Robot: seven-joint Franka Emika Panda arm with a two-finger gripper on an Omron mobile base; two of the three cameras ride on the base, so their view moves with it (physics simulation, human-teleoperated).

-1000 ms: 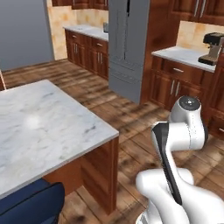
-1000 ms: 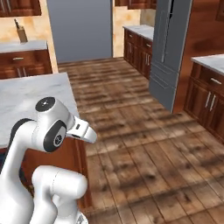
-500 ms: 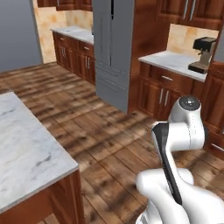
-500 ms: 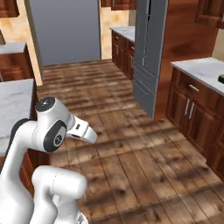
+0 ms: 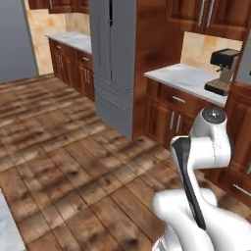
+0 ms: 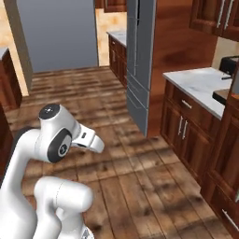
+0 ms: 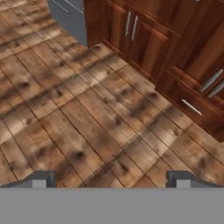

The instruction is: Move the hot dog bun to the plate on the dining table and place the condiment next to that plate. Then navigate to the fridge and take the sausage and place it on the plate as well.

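Facing the fridge [image 5: 115,63], which stands closed across the wood floor [image 5: 59,162]; navigation leg is judged underway. Gripper [image 7: 111,179] is seen spread wide, empty; sausage is presumably inside the fridge, fetch and plating left.

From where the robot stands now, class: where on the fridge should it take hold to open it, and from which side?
Probably the dark vertical bar handle on the fridge front, approached head-on with the open gripper spanning the bar's width: it is long, narrow and upright.
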